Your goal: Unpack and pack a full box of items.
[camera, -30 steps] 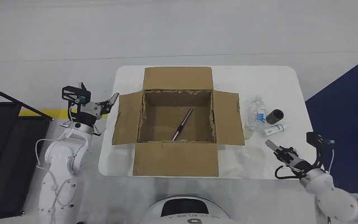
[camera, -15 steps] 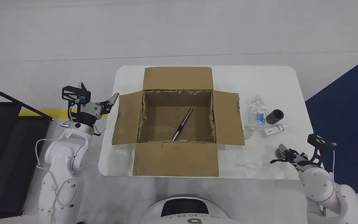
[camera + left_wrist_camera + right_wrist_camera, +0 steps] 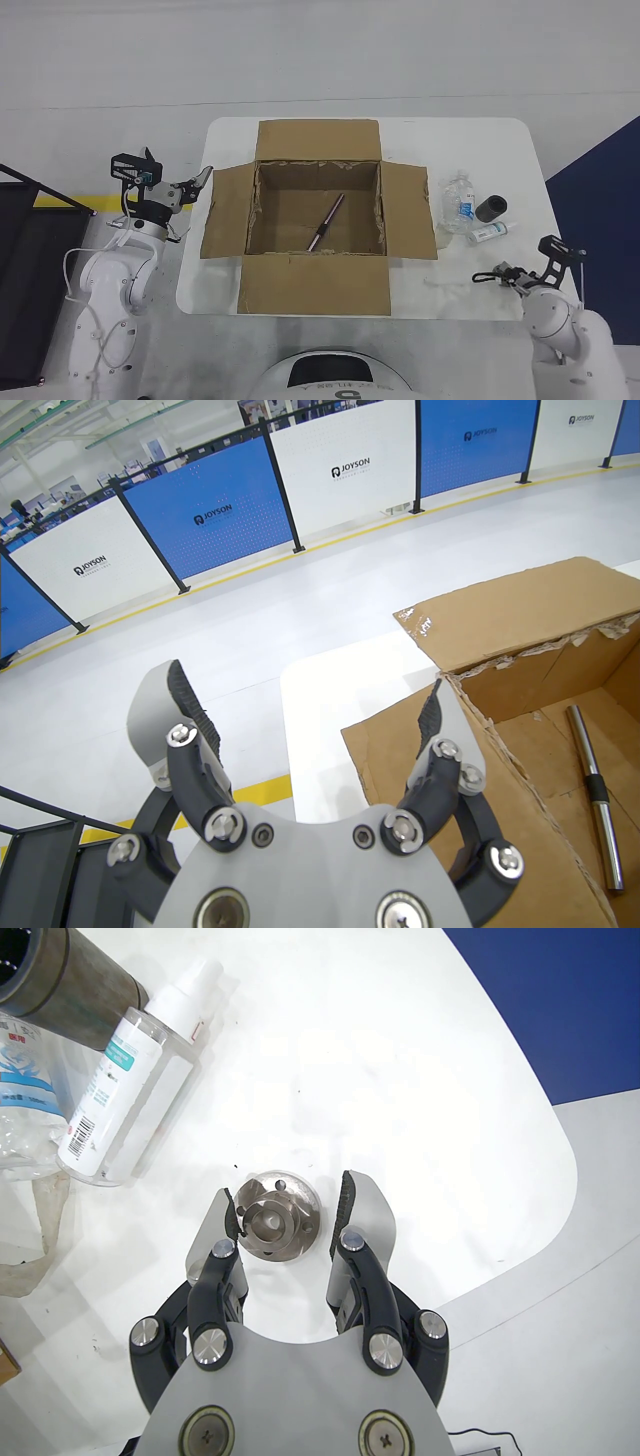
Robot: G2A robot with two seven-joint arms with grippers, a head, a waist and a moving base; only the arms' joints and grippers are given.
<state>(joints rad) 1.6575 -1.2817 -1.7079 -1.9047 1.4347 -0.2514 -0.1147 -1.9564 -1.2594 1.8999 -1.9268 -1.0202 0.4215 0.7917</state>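
Bright, even overhead light washes the white bench (image 3: 470, 140); shadows are faint and soft. The box (image 3: 318, 140) darkens inside along its 3 and 9 o'clock walls. The steel rod (image 3: 586, 760) glints. Wrist views bend straight lines near their edges.

One box (image 3: 318, 140), one rod (image 3: 326, 221), two bottles (image 3: 459, 200) (image 3: 489, 232), one cylinder (image 3: 490, 209), one flange (image 3: 277, 1222)

Top overhead, facing down at bench (image 3: 480, 140); left wrist oblique toward box (image 3: 525, 615) (top shares it); right wrist near bench.

Brown box (image 3: 318, 205), silver rod (image 3: 326, 221), white table (image 3: 480, 140).
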